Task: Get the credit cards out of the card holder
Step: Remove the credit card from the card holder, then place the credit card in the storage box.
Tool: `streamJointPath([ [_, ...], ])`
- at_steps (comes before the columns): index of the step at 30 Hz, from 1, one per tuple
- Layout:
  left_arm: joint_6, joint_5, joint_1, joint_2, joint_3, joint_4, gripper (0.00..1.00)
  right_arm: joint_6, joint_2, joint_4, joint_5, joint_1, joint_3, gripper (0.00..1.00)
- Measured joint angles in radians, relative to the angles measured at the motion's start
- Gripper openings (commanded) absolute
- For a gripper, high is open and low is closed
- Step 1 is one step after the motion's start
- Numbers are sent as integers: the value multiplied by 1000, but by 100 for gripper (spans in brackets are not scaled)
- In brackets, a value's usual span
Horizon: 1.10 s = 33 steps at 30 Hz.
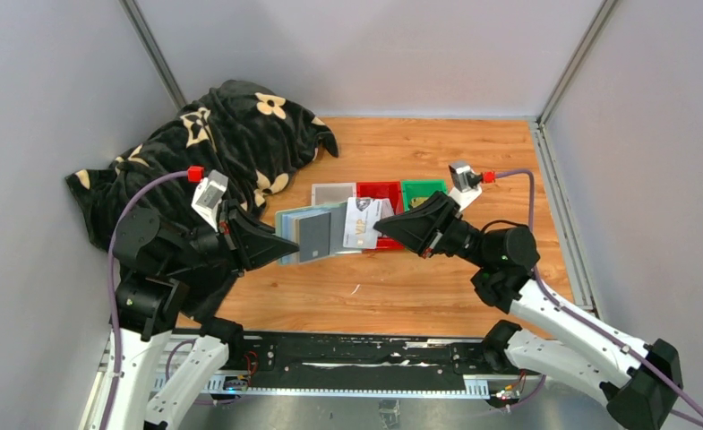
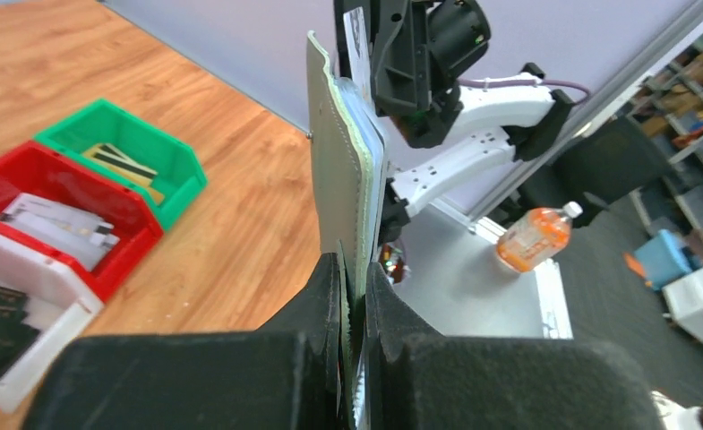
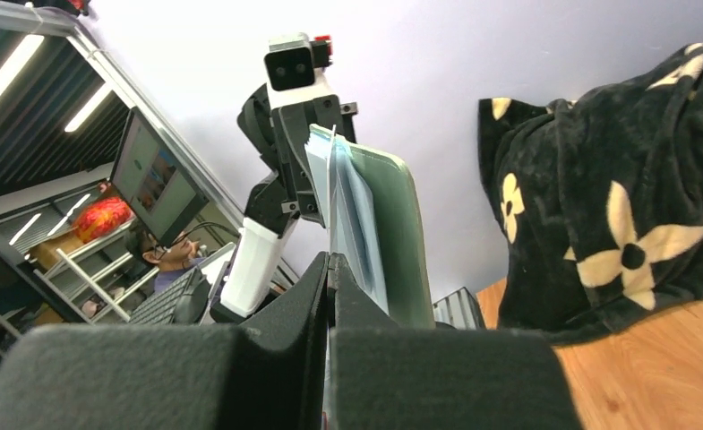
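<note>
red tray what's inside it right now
Silvery-white cards lie loose in the red tray. How many are stacked cannot be told; in the top view the held card in the right gripper covers part of it.

card holder [image 1: 316,235] in left claw [image 1: 283,244] | card [image 1: 363,221] in right claw [image 1: 381,228] (trays [image 1: 379,184] behind)
</note>
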Motion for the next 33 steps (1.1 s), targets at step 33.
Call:
streamJointPath([
  [33,642,-109,0,20,112,-539,0,-440,507,-829,17,-425,257,0],
])
